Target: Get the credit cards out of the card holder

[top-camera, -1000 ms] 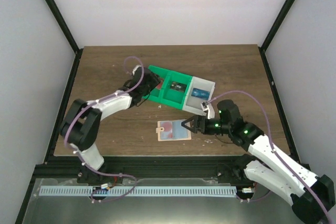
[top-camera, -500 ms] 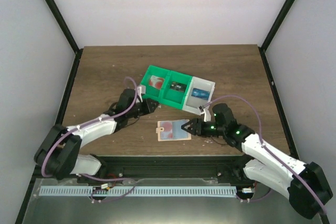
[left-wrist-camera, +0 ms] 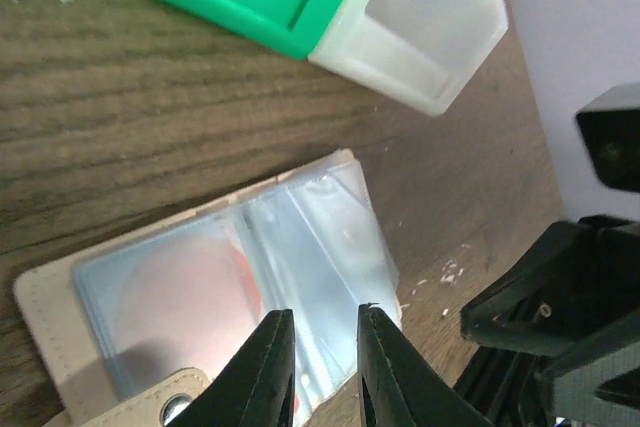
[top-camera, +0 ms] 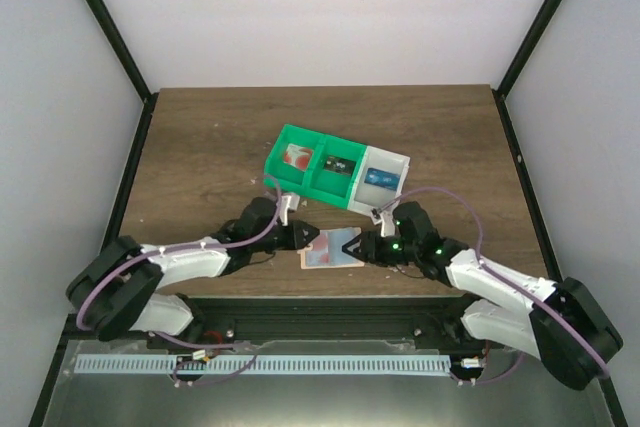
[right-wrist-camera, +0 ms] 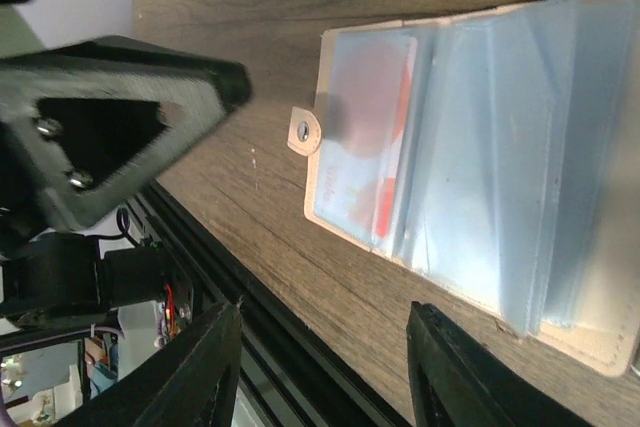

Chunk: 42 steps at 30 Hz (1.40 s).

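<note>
Near the table's (top-camera: 200,147) front edge, the left gripper (top-camera: 307,237) has its jaws narrowed to a slit over the left end of the card holder (top-camera: 333,250), grip unclear; the holder lies open, long axis left-to-right, snap tab pointing left, and at its right end the right gripper (top-camera: 361,245) stands half spread, holding nothing.

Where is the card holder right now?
In the top view the card holder lies open near the front edge of the table, between the left hand and the right hand, in front of the bins.
</note>
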Each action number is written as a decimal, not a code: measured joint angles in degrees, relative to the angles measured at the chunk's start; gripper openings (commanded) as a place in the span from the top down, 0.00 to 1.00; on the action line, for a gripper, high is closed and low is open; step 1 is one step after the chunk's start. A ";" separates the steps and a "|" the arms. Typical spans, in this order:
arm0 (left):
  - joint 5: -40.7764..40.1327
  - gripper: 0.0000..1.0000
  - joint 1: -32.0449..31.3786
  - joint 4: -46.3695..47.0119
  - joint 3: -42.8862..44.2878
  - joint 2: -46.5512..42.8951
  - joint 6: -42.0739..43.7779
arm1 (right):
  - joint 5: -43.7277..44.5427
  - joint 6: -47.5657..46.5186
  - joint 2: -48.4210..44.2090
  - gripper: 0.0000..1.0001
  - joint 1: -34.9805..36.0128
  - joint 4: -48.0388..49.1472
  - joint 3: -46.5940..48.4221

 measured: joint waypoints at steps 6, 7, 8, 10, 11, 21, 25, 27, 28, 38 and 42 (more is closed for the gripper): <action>0.15 0.85 -1.46 4.72 -0.07 8.09 -0.96 | 1.73 0.37 3.32 0.67 1.31 4.94 -1.29; 0.11 0.85 -1.46 4.96 -0.09 9.07 -0.96 | 1.95 0.44 4.50 0.71 1.60 5.70 -1.31; -0.04 0.85 -1.46 5.22 -0.11 9.90 -0.92 | 2.16 0.52 5.75 0.74 1.97 6.36 -1.31; -0.42 0.86 -1.46 5.44 -0.17 10.80 -0.87 | 2.47 0.59 8.20 0.78 2.95 7.41 -1.27; -0.85 0.86 -1.46 5.46 -0.31 10.99 -0.83 | 2.69 0.79 9.60 0.79 3.61 7.82 -1.14; -4.63 0.84 -1.46 3.32 -1.53 10.08 0.37 | 5.42 0.07 19.41 0.79 5.88 10.91 5.11; -5.57 0.82 -1.46 2.05 -2.23 8.57 0.61 | 5.86 -0.13 22.25 0.76 5.88 12.48 6.60; -6.29 0.82 -1.46 1.36 -2.38 7.96 0.70 | 5.84 -0.24 24.35 0.76 5.88 13.00 7.30; -6.82 0.82 -1.46 0.85 -2.43 7.65 0.72 | 5.79 -0.26 25.35 0.77 5.88 13.25 7.63; -8.83 0.82 -1.46 0.35 -3.19 7.04 0.68 | 4.37 -1.07 31.50 0.88 5.90 16.50 8.92; -9.07 0.79 -1.46 0.42 -3.32 7.04 0.61 | 4.76 -1.46 32.17 0.97 5.90 16.50 9.07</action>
